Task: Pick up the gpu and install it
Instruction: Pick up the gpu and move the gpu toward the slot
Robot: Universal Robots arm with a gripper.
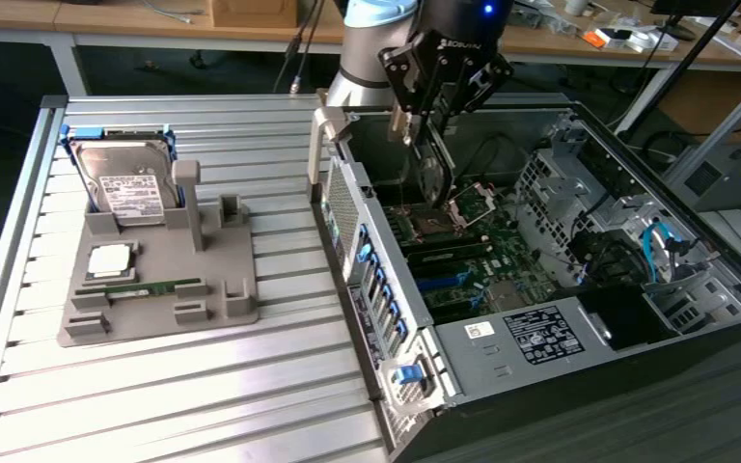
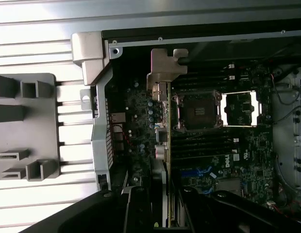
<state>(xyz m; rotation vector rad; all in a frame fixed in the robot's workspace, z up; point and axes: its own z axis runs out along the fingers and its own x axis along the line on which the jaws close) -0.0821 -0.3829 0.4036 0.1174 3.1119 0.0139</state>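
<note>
1. Green-edged gpu (image 1: 432, 174) is held upright and edge-on by the gripper (image 1: 428, 116); the fingers (image 2: 136, 211) are clamped on its upper edge.
2. Its silver bracket (image 2: 162, 73) is seen at the card end farthest from the fingers.
3. Open computer case (image 1: 344, 193) is placed below the fingers, with the motherboard (image 1: 474, 260) under the hanging card. Contact between card and board cannot be told.
4. Step judged: pick-up done, card carried over the case, not yet seated.
5. Next move is judged to call for the lower edge being lined up with its slot, the bracket kept at the case's rear wall, and a straight press without tilt.
6. Grey tray (image 1: 235, 304) with hard drive (image 1: 126, 183) is left well aside of the fingers, outside the case.
</note>
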